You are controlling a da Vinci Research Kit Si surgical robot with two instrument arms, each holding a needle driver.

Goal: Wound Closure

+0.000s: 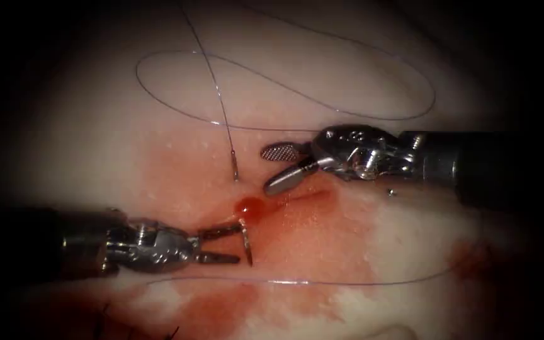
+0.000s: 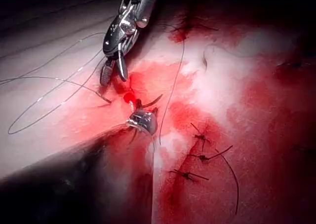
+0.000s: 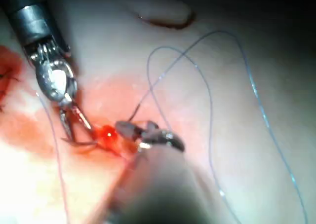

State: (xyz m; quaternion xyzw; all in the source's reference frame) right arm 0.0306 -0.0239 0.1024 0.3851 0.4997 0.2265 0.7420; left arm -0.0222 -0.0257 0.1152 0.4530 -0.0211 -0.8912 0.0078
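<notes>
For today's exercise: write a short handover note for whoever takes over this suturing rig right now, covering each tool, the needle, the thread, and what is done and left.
Left tool: jaws open around the needle's emerging end, not visibly clamped.
Right tool: jaws open, holding nothing, just right of the needle's tail.
Needle: in the tissue, both ends out; tail above a bead of red fluid.
Thread: runs from the tail, looped loosely on the tissue.
Done: earlier stitches tied.
Left: needle still through tissue.

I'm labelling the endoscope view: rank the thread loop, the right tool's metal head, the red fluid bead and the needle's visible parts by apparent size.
1. Thread loop, widest.
2. Right tool head, jaws open, empty.
3. Needle, its middle in the tissue, beside the left tool.
4. Red fluid bead.
</notes>
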